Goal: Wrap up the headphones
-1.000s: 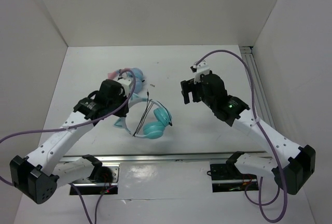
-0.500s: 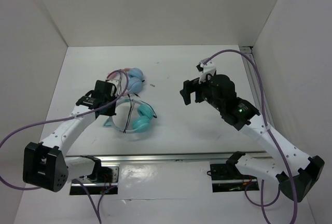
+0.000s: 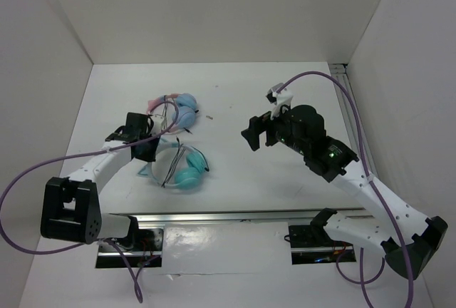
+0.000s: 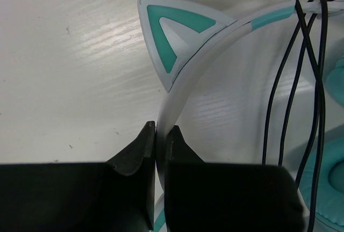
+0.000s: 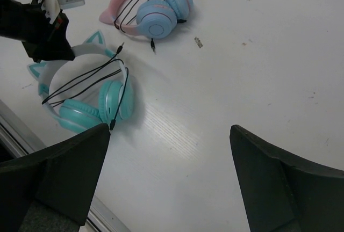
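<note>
Left gripper point(image 4: 160, 131) clamped on the headphones point(image 3: 178, 169); right gripper point(image 5: 169, 130) idle.
I have the left jaws closed tight on the white headband point(image 4: 183, 81) beside a cat ear. The headphones lie flat in the table's left half, toward the near edge, with the cable point(image 5: 86, 81) draped loosely across band and cups. My right gripper hangs spread wide over the middle, holding nothing. The pink headphones point(image 3: 174, 106) sit just beyond, toward the far edge.
</note>
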